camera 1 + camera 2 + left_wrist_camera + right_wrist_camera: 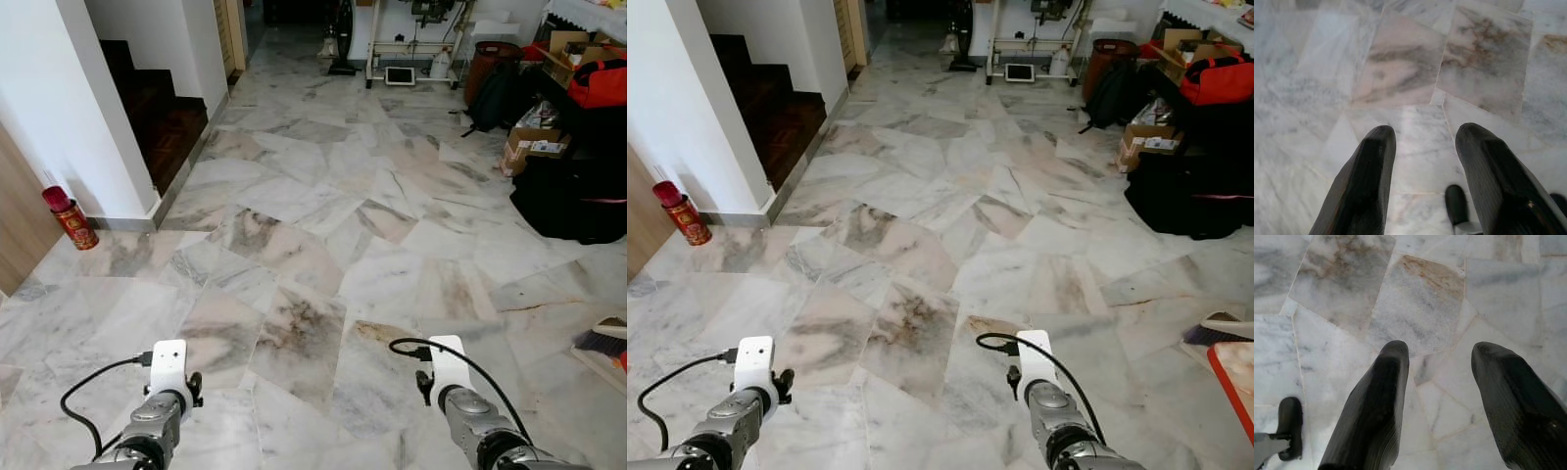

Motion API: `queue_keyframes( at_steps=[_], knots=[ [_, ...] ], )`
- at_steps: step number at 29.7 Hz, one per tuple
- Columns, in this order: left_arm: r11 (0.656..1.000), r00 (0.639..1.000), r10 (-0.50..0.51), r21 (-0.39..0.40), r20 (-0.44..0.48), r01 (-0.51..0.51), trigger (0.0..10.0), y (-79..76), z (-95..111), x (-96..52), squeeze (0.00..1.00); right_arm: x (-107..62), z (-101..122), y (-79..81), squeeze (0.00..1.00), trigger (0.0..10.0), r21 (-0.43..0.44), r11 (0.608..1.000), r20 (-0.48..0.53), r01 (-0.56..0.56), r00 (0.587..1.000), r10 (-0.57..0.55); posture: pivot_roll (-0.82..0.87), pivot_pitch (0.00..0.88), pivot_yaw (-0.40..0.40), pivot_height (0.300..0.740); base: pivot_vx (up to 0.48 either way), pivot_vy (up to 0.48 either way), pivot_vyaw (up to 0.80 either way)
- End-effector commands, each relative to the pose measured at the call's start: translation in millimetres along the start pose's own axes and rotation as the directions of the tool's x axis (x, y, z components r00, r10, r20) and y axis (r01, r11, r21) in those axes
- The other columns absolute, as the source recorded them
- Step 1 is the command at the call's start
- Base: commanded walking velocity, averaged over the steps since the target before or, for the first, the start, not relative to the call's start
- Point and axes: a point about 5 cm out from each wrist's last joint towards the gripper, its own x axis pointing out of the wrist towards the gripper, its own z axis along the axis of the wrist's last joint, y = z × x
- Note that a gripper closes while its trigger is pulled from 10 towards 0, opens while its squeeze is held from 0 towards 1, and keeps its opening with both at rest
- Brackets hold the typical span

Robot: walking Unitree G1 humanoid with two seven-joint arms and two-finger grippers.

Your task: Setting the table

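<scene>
No tableware is in sight, and only a corner of a table shows at the lower right; marble floor stretches ahead of me. Both arms are held low in front of my body, the left wrist and right wrist at the lower edge of the eye views. In the left wrist view my left gripper is open over the tiles with nothing between its fingers. The right wrist view has my right gripper open the same way, empty above the floor.
A red can stands by the white wall on the left, beside dark wooden stairs. Black bags, cardboard boxes and a red bag crowd the right side. A white rack stands at the back.
</scene>
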Motion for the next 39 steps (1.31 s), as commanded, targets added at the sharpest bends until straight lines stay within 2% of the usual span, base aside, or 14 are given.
queue_keyframes(
  at_steps=[1,4,8,10,14,18,19,23,26,27,29,32,34,39],
  knots=[
    [0.999,1.000,-0.005,0.047,0.019,0.004,10.0,1.5,4,0.4,0.00,0.3,4,3.5,0.00,10.0,-0.022,1.000,0.011,-0.014,1.000,0.014,0.00,0.000,-0.004,0.740,0.000,0.000,0.00],
    [0.999,1.000,0.030,-0.020,-0.006,-0.030,10.0,4.9,-6,-1.9,0.00,-0.1,-1,2.0,0.00,10.0,-0.008,1.000,0.004,-0.005,1.000,0.005,-0.01,0.000,0.008,0.740,0.000,0.000,0.00],
    [1.000,1.000,0.012,-0.005,-0.015,-0.012,10.0,3.9,-15,-4.4,0.00,-0.9,-7,-1.1,0.00,10.0,-0.012,1.000,0.009,0.012,1.000,-0.011,-0.02,0.000,0.015,0.740,0.000,0.000,0.00],
    [0.999,0.999,0.034,-0.033,-0.023,-0.035,10.0,4.7,-31,-9.7,0.00,-2.9,-20,-7.1,0.00,10.0,0.024,0.999,0.012,0.021,1.000,-0.022,-0.02,0.000,0.026,0.740,0.000,0.000,0.00],
    [0.995,0.997,0.056,-0.075,-0.046,-0.059,10.0,6.2,-46,-14.6,0.00,-5.5,-34,-11.4,0.00,10.0,-0.034,0.998,0.003,0.044,0.999,-0.044,-0.02,0.000,0.030,0.740,0.000,0.000,0.00],
    [0.995,0.996,0.058,-0.080,-0.065,-0.064,10.0,7.3,-48,-15.2,0.00,-5.8,-35,-12.5,0.00,10.0,-0.030,0.999,0.005,0.043,0.999,-0.043,-0.02,0.000,0.015,0.740,0.000,0.000,0.00],
    [0.997,0.997,0.039,-0.057,-0.068,-0.043,10.0,4.4,-46,-14.1,0.00,-5.5,-34,-13.6,0.00,10.0,-0.029,0.999,0.001,0.033,0.999,-0.033,0.01,0.000,0.007,0.740,0.000,0.000,0.00],
    [0.998,0.998,0.029,-0.061,-0.051,-0.032,10.0,2.8,-36,-10.4,0.00,-4.2,-27,-12.9,0.00,10.0,-0.061,0.998,-0.002,0.018,1.000,-0.018,0.00,0.000,0.007,0.740,0.000,0.000,0.00],
    [0.999,0.999,0.036,0.026,-0.002,-0.036,10.0,8.5,-20,-6.7,0.00,-2.6,-11,-11.1,0.00,10.0,-0.144,0.990,0.046,0.001,0.999,0.006,0.01,0.000,0.009,0.740,0.000,0.000,0.00],
    [0.999,0.999,0.045,0.016,0.005,-0.045,10.0,11.2,-16,-5.6,0.00,-2.0,-5,-10.4,0.00,10.0,-0.171,0.985,0.058,0.007,0.998,0.003,0.01,0.000,0.016,0.740,0.000,0.000,0.00],
    [0.996,0.997,0.073,-0.047,0.002,-0.072,10.0,16.1,-13,-4.9,0.00,-1.6,0,-8.8,0.00,10.0,-0.108,0.994,0.075,0.003,0.997,0.006,-0.01,0.000,0.019,0.740,0.000,0.000,0.00],
    [0.996,0.997,0.071,-0.053,0.016,-0.070,10.0,16.9,-8,-3.9,0.00,-1.4,4,-8.4,0.00,10.0,-0.090,0.996,0.091,0.006,0.996,0.002,-0.02,0.000,0.022,0.740,0.000,0.000,0.00],
    [0.998,0.998,0.053,-0.033,0.021,-0.053,10.0,15.0,-4,-2.8,0.00,-1.2,7,-11.4,0.00,10.0,-0.025,0.999,0.089,0.025,0.996,-0.022,-0.02,0.000,0.019,0.740,0.000,0.000,0.00],
    [0.999,0.998,0.050,-0.023,0.035,-0.049,10.0,11.2,3,-1.0,0.00,-0.8,13,-10.8,0.00,10.0,-0.034,0.999,0.101,0.018,0.995,-0.014,-0.01,0.000,0.020,0.740,0.000,0.000,0.00]
  ],
)
